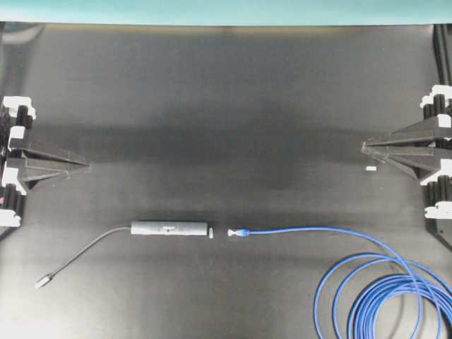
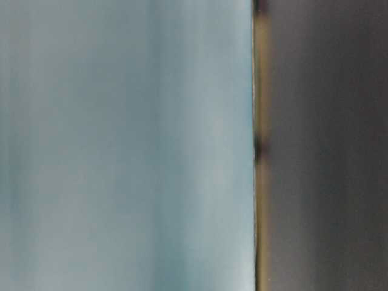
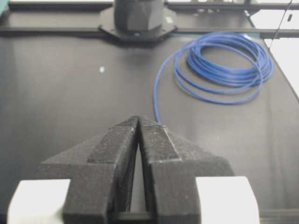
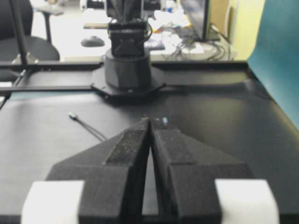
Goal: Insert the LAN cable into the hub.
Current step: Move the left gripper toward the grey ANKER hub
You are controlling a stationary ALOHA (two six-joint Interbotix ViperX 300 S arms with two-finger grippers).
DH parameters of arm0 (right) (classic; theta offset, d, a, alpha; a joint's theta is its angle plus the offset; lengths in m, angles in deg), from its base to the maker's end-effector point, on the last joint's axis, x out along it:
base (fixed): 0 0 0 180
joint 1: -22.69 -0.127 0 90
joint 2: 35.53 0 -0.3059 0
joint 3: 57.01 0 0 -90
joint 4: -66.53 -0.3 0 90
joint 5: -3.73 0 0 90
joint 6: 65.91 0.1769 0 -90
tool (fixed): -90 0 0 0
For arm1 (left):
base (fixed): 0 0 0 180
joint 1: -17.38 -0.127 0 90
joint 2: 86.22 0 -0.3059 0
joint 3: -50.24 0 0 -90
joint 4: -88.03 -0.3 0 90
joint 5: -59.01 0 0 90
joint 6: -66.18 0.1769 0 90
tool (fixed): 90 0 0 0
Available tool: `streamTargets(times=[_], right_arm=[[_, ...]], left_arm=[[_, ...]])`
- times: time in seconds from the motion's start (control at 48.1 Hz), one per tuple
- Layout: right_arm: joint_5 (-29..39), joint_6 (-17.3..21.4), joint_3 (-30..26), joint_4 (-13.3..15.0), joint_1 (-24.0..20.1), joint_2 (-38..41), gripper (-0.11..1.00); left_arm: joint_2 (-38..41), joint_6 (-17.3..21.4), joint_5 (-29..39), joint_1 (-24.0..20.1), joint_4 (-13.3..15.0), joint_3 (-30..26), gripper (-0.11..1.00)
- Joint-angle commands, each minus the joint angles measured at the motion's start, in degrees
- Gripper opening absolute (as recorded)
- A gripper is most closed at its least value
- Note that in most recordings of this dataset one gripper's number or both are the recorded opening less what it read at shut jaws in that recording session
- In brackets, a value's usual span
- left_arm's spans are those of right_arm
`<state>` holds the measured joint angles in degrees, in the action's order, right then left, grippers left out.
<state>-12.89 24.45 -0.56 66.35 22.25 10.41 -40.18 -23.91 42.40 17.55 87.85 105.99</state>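
1. The left claw (image 1: 86, 167) sits at the left edge of the overhead view, its two dark wedge fingers (image 3: 114, 154) pressed together with nothing between them.
2. The right claw (image 1: 365, 147) mirrors it at the right edge, tips likewise pressed together and empty; both hang well apart from anything on the counter (image 1: 226, 92).
3. Below and right of the left claw, the hub (image 1: 169, 229) lies flat in the lower middle of the frame, its lighter end facing right and its thin grey cord (image 1: 81, 256) trailing off to the lower left.
4. The LAN cable (image 1: 374, 296) has its blue boot and clear plug (image 1: 235, 232) just beside the hub's right end, nearly in line with it, with a small gap between them. The rest curves off to the right and piles up in loops in the lower right corner.
5. Nothing is grasped yet, so the step in hand looks like the reach. I'd have the left claw spread and come down across the hub's body to pin it, while the right takes the boot just behind the plug.
6. The loops are likely to drag, so a grip close to the plug should keep it square to the port as it slides left.
7. The table-level view is a blur and tells me nothing.
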Motion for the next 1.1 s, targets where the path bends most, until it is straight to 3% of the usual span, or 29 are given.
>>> streamTargets(times=[0.0, 0.249, 0.374, 0.582, 0.769, 0.831, 1.08], right_arm=[[0.09, 0.18, -1.76, -0.44, 0.09, 1.05, 0.03], [16.26, 2.9, -7.29, -2.02, -1.14, 8.0, 0.01], [20.48, 3.69, -9.49, -2.02, -1.93, 11.87, 0.01], [20.21, 3.78, -11.16, -2.02, -3.08, 16.44, 0.01], [19.07, 3.87, -11.69, -2.02, -3.52, 18.28, 0.01], [19.07, 3.96, -11.78, -2.02, -3.6, 18.37, 0.01], [20.65, 5.63, -11.6, -2.02, -4.48, 17.93, 0.01]], left_arm=[[2.72, -1.67, 2.11, 0.26, -2.29, -1.93, 0.06], [9.4, -3.78, 12.66, 4.04, -2.37, -7.65, 0.0], [11.87, -3.96, 12.74, 5.19, -2.37, -8.61, 0.0], [16.0, -6.06, 6.15, 5.01, -2.37, -6.33, 0.0], [20.21, -7.21, -7.73, 5.27, -2.37, -0.62, 0.02], [22.15, -8.26, -12.04, 5.63, -2.37, 1.05, 0.1], [32.26, -13.1, -19.78, 5.8, -2.37, 4.39, 0.79]])
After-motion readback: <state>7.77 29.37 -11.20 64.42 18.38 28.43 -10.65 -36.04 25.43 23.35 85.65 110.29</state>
